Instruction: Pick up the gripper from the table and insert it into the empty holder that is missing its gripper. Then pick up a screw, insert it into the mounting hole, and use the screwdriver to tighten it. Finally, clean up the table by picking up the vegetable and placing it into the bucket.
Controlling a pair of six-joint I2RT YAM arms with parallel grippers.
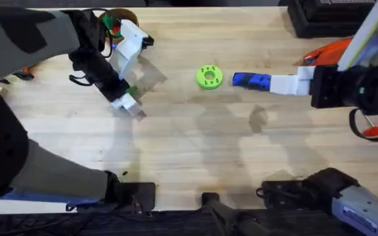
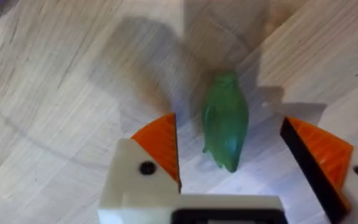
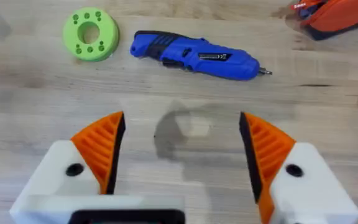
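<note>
Looking from overhead, I see my left gripper (image 1: 128,105) low over the wooden table (image 1: 195,157), on the left side, with a bit of green between its tips. The bucket (image 1: 120,18) stands at the far edge behind that arm. My right gripper (image 1: 294,85) waits on the right, just beside the blue screwdriver (image 1: 251,80), and the round green disc (image 1: 209,77) lies next to the driver's end.

In the left wrist view, the vegetable (image 2: 225,121) lies flat on the table between my orange pads (image 2: 160,146). The fingers are wide open and hold nothing yet. To do this step well, I think I should go a little lower and keep the vegetable centered between the pads, then close slowly. It is smooth, glossy and oblong, narrow at one end, so it may slip out if I squeeze near the tip. The ribbed pads should help.

In the right wrist view, my right gripper (image 3: 182,155) is also wide open and empty above bare wood. The screwdriver (image 3: 194,56) is a fat plastic cylinder with a short metal bit, and the disc (image 3: 92,34) has small holes around its center.
</note>
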